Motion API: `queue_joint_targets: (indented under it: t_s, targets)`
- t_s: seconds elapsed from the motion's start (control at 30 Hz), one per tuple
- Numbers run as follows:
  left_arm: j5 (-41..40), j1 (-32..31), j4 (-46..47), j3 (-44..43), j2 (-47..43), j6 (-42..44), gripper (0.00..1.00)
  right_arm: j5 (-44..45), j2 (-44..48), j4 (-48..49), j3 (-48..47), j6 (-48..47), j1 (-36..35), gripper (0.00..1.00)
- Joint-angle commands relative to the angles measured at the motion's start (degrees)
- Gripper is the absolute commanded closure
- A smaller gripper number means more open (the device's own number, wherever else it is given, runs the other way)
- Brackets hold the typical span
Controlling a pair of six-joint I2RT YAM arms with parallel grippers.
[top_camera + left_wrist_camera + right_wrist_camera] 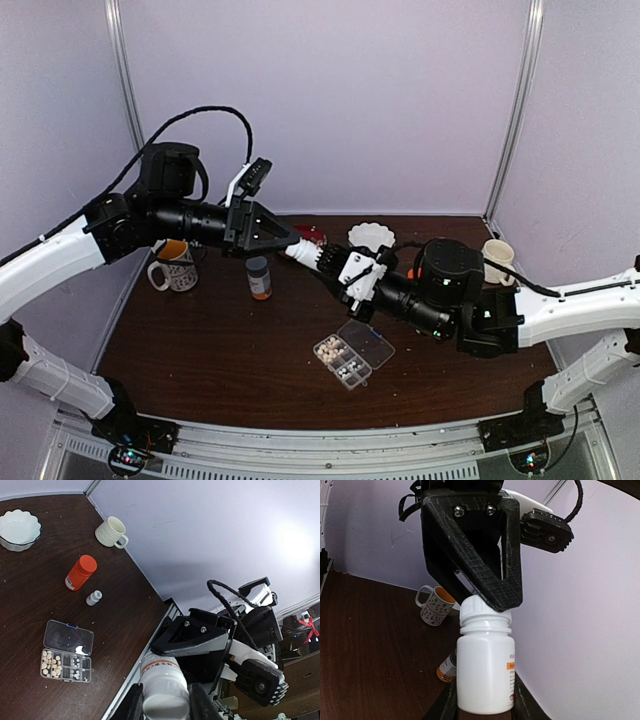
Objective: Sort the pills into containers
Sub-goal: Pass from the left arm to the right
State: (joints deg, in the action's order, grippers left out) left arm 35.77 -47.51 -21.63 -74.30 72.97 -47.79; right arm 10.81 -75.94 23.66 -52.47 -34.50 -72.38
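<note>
A white pill bottle [312, 255] is held in the air between both grippers, above the brown table. My left gripper [293, 247] is shut on its cap end [165, 702]. My right gripper [338, 268] is shut on its body [484, 675], and the left gripper's black fingers [485, 555] cover the cap. The clear pill box [352, 352] lies open on the table below, its lid folded back. It also shows in the left wrist view [66, 652]. Small cream and whitish pills [50, 661] fill some of its cells.
A white scalloped bowl [370, 236] and a cream mug [497, 260] stand at the back right. A patterned mug [178, 265] and an amber bottle [259, 278] stand at the left. An orange-red bottle [80, 572] and a small vial [93, 597] lie near the bowl.
</note>
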Motion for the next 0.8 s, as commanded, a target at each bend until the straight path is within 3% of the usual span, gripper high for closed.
queue_joint_targets:
  t_s: [0.0,0.57,0.77]
  targets:
    - [0.9,-0.9,1.3,-0.5,1.5,-2.1,0.95,2.9,-1.7,0.3,-3.3,-4.8,-1.5,1.0]
    - [-0.5,-0.7,-3.2,1.6,5.0,-9.0,0.94,18.8,-7.7,9.9,-5.0,-22.9,-7.3,1.0]
    - [-1.1,-0.7,-0.6,3.0,5.2,-12.1,0.95,20.6,-8.1,12.4,-4.7,-22.6,-8.1,1.0]
